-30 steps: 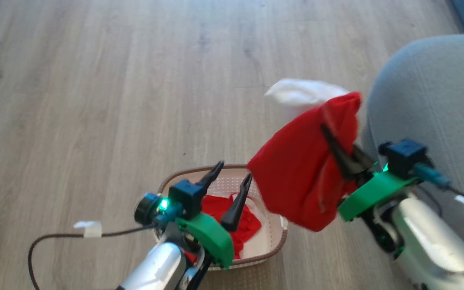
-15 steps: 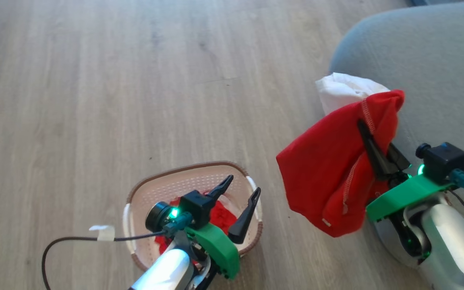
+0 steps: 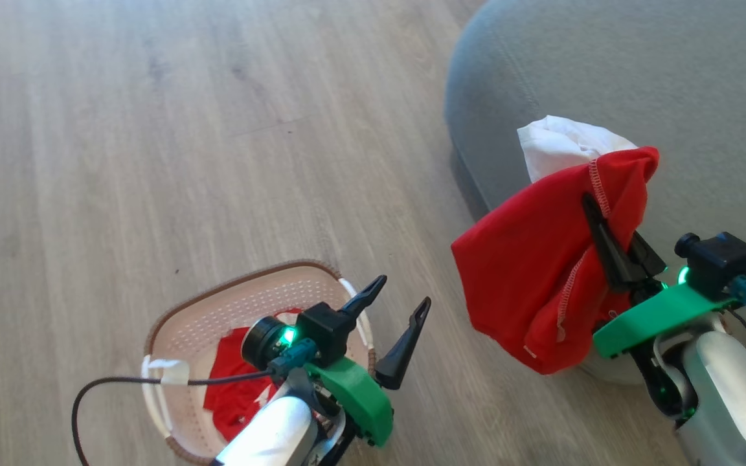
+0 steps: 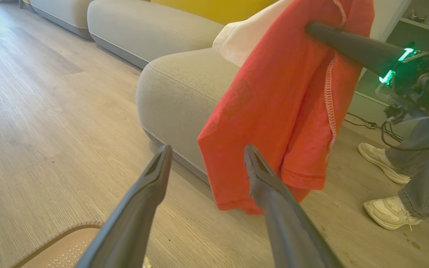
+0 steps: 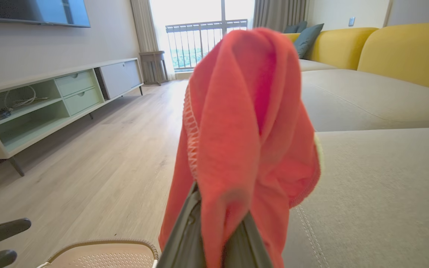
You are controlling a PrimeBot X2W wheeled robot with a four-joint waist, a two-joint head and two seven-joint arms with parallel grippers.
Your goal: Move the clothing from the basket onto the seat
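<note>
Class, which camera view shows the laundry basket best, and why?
The head view: it looks down into the laundry basket, showing its rim, perforated walls and a red garment inside. Each wrist view catches a corner of its rim.

Your left gripper (image 3: 404, 290) is hovering just past the right edge of the basket (image 3: 230, 279), its two dark fingers spreading wide and gripping nothing, its pale forearm reaching across the basket. Your right gripper (image 3: 592, 207) is hanging well to the right of the basket, fingers pointing up and away, jaws pinching tight on the red garment (image 3: 522, 285) draping over them.
</note>
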